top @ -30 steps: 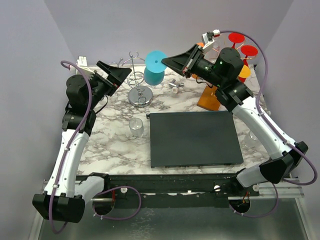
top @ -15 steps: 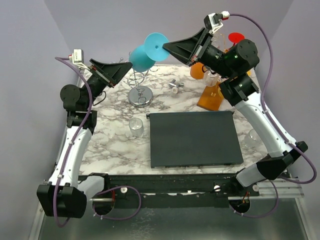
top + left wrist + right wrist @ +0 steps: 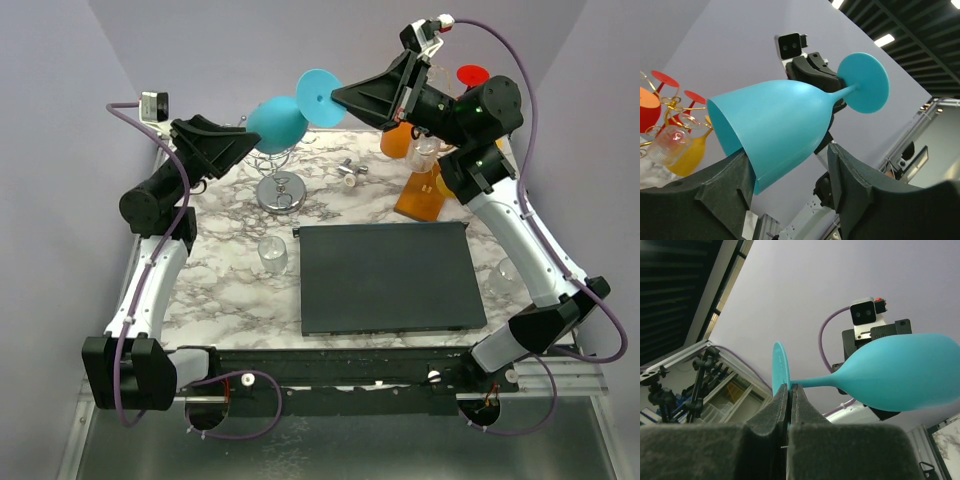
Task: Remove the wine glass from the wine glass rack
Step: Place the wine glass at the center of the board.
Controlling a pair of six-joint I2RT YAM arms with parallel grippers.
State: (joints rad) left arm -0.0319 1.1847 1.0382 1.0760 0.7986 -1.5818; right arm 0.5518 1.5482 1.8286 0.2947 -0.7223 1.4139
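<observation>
Item: teal wine glass [image 3: 275,122], off the rack [image 3: 420,195] and carried on its side in the air above the back of the counter [image 3: 230,290], over a chrome stand [image 3: 280,190], foot toward the right. Right hand [image 3: 338,97]: fingers pressed together, pinching the edge of the foot. Left hand [image 3: 787,152]: fingers spread to either side of the bowl, close against it; whether they press on it cannot be told. The rack stands at the counter's right rear.
</observation>
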